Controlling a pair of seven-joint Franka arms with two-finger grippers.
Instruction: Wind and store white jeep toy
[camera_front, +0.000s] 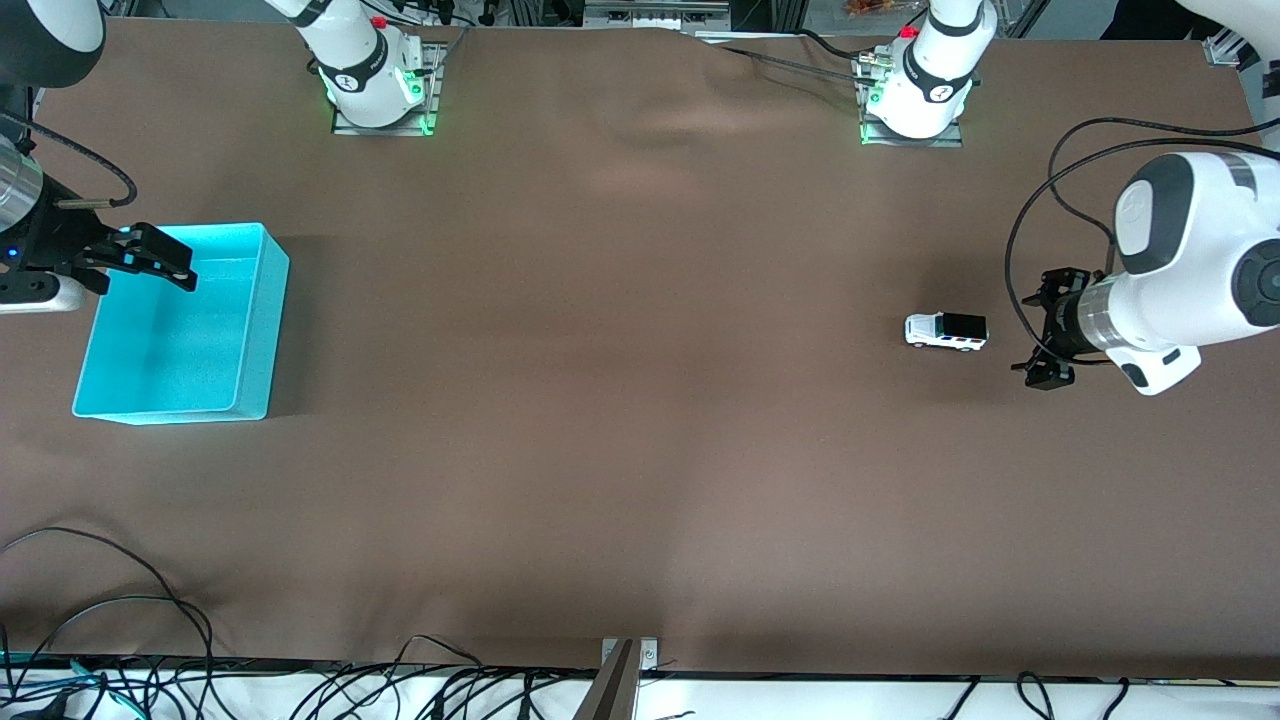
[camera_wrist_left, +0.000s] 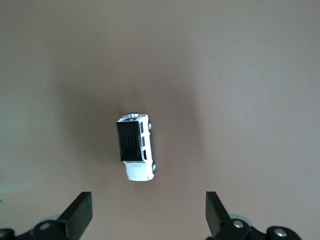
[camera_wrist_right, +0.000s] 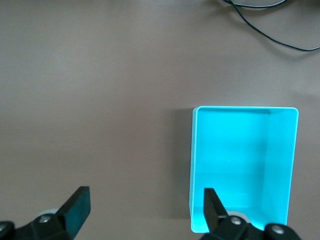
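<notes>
The white jeep toy (camera_front: 946, 331) stands on its wheels on the brown table near the left arm's end. It has a black roof and coloured side marks. It also shows in the left wrist view (camera_wrist_left: 136, 147), apart from the fingers. My left gripper (camera_front: 1044, 328) is open and empty, beside the jeep toward the table's end. The turquoise bin (camera_front: 255, 330) sits at the right arm's end and is empty; it also shows in the right wrist view (camera_wrist_right: 243, 170). My right gripper (camera_front: 150, 258) is open and empty, above the bin's edge.
The brown cloth (camera_front: 620, 400) covers the whole table. Loose black cables (camera_front: 120, 620) lie along the table edge nearest the front camera. A cable (camera_wrist_right: 270, 25) crosses the table near the bin in the right wrist view.
</notes>
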